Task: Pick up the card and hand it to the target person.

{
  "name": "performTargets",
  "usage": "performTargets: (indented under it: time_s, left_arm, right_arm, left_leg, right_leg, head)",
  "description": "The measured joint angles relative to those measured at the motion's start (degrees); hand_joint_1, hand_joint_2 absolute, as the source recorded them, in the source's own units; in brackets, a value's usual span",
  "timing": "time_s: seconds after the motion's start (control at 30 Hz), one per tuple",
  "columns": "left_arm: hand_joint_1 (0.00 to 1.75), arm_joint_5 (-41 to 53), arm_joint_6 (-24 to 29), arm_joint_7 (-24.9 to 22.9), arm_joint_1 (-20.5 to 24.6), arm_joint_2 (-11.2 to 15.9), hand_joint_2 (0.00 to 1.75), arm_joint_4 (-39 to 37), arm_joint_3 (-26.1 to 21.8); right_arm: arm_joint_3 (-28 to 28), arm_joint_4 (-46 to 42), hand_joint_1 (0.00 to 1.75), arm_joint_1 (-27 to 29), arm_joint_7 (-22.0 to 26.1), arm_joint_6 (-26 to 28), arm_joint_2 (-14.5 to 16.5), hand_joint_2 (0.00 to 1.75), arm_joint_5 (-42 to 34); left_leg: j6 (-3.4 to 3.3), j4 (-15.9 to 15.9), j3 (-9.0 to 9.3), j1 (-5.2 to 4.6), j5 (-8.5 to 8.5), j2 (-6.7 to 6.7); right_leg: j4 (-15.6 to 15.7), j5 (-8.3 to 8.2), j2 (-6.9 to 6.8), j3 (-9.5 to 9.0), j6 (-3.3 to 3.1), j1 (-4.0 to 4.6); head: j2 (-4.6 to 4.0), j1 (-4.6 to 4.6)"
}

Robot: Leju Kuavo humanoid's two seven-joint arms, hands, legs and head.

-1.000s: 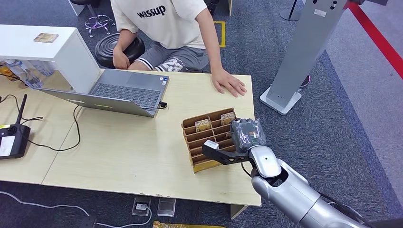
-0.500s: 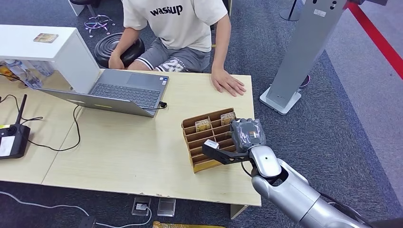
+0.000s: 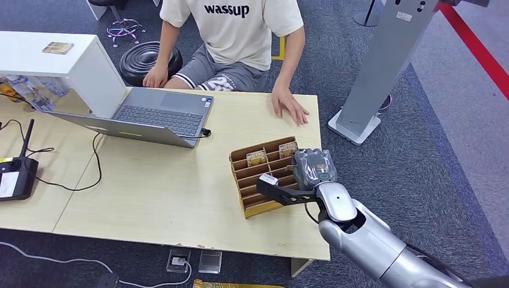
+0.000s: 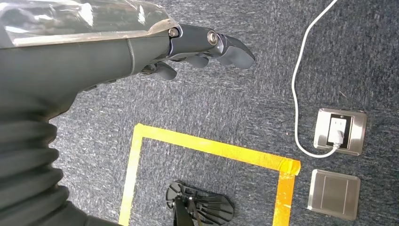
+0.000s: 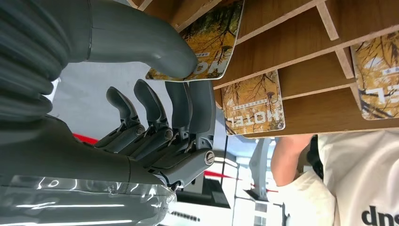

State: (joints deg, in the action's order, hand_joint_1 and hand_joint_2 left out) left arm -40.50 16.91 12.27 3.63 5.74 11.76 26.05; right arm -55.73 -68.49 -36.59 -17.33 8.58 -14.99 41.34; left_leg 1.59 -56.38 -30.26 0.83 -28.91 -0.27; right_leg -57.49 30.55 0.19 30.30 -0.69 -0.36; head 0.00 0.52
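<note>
We saw the right hand (image 3: 282, 191) at the cardboard rack (image 3: 252, 180) on the tabletop (image 3: 162, 192), thumb and fingers (image 5: 197, 113) pinching a card (image 5: 207, 42) at a rack slot. Two more cards (image 3: 256, 157) sat in far slots. Person's hand (image 3: 289, 108) lay flat beyond; laptop (image 3: 150, 117) well apart. Left hand (image 4: 202, 47) hung over carpet, fingers loosely apart, holding nothing.

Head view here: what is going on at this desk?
The robot's right hand is at the cardboard card rack on the desk. In the right wrist view its thumb and fingers pinch a hotel card at the rack. A seated person waits across the desk, one hand flat on it. The left hand hangs open above the floor.
</note>
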Motion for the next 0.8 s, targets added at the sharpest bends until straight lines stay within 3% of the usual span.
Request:
performTargets:
  time_s: [0.53, 0.8]
  left_arm:
    - [0.0, -2.09, -0.37, -0.29, -0.04, 0.68, 1.75, 0.0, 0.21]
    - [0.0, -2.33, -0.65, -0.23, -0.02, 0.71, 1.75, 0.0, 0.26]
  right_arm:
    - [3.86, -11.32, 1.48, -10.68, -3.7, -10.41, -4.61, 1.75, -13.77]
    - [5.22, -15.82, 1.48, -13.29, -2.4, -9.26, -5.43, 1.75, -14.6]
  left_leg:
    - [0.0, -0.03, -0.01, 0.0, 0.0, 0.01]
    - [0.0, -0.03, -0.02, 0.0, 0.0, 0.01]
  right_leg:
    - [0.0, -0.01, 0.02, 0.02, 0.0, 0.0]
    - [0.0, -0.01, 0.02, 0.03, 0.0, 0.0]
  head:
    - [0.0, -0.02]
    - [0.0, 0.02]
